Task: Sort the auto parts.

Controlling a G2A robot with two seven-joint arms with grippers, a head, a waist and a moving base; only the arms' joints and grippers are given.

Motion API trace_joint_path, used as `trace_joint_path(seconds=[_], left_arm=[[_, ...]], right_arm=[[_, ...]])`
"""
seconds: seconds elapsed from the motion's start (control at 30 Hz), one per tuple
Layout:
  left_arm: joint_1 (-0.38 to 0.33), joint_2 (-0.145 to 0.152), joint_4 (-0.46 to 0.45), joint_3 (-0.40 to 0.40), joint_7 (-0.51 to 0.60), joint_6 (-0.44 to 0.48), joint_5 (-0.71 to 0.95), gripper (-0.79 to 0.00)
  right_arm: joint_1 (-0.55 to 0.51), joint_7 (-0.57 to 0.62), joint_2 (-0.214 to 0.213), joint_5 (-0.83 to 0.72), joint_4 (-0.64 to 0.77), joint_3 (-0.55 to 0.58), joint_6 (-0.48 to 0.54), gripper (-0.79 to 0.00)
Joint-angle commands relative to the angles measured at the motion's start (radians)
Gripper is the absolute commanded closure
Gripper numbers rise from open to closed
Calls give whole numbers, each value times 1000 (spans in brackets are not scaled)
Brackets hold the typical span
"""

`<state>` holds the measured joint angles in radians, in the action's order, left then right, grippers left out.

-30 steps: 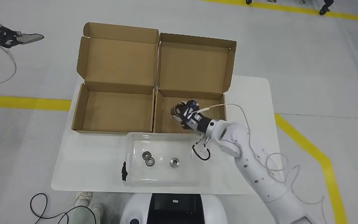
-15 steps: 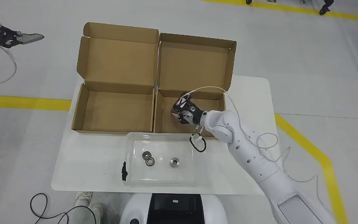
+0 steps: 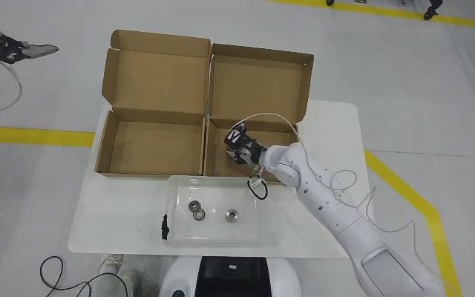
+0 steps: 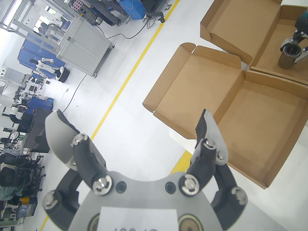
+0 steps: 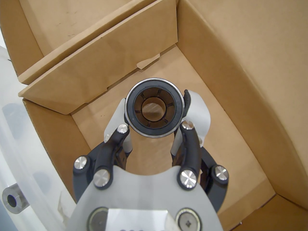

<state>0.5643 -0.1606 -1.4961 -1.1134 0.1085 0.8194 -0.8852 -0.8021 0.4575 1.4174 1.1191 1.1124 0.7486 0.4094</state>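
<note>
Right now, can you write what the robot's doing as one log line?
right gripper: shut on bearing | bearing: inside right box | left gripper: open | tray: parts inside

A white desk with rounded corners stood on the pale floor and carried three things. Two open cardboard boxes sat side by side along its far half, their walls touching: the left box and the right box. Each had its lid folded back past the desk's far edge. A clear plastic tray lay just in front of them, straddling the seam between them, nearer the desk's front edge.
</note>
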Motion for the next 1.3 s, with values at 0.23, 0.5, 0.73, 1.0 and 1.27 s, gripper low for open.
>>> trace_joint_path(seconds=[0.23,0.5,0.73,1.0,1.27], left_arm=[[0,0,0,0,0,0,0,-785],[0,0,0,0,0,0,0,-785],[0,0,0,0,0,0,0,-785],[0,0,0,0,0,0,0,-785],[0,0,0,0,0,0,0,-785]], right_arm=[[-6,12,3,18,44,4,-5,-323],[-53,49,-20,78,213,52,-1,-329],[-120,97,-48,98,285,131,-4,-203],[-131,15,-50,93,228,140,38,-102],[-157,-22,-59,103,341,157,95,-139]])
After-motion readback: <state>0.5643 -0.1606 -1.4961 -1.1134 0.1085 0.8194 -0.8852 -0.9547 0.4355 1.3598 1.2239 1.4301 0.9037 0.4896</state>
